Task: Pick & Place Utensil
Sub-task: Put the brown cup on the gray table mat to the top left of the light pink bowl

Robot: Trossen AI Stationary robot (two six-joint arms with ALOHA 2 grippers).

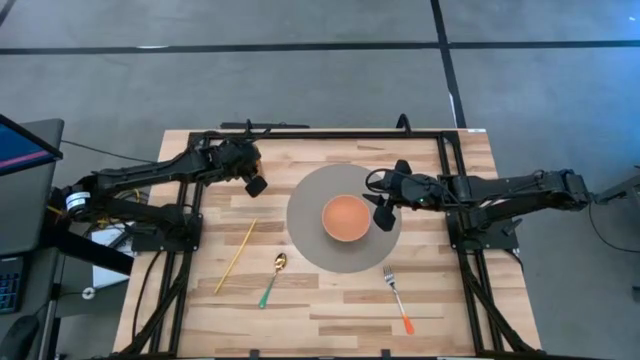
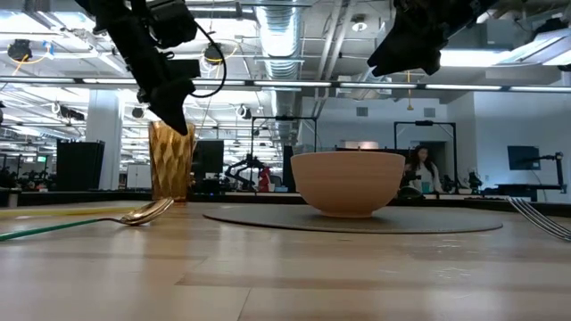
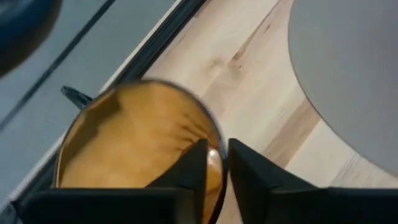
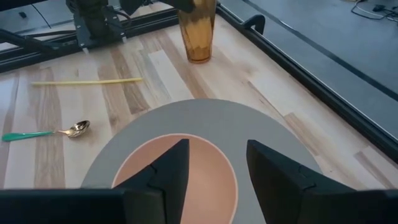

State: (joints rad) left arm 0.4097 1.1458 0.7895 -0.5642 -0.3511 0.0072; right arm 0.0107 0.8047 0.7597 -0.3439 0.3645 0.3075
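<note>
Nearest the front edge of the counter, the fork with the orange handle is lying flat, and a bit left of it the spoon with the green handle and the yellow chopstick are lying on the wood too. None of them is being touched, but I'd say the pick has started at the amber cup.

Farther back, the bowl is sitting in the middle of the grey mat, and the right pincer is hovering just beside and above it with its fingers spread, holding nothing.

At the back left, the left pincer is hanging right over the amber cup, fingers nearly together around the rim from what the wrist camera is showing, though I can't tell if it's actually gripping.

My guess for the next move: the left arm needs to be gripping the amber cup by its rim and lifting it.
</note>
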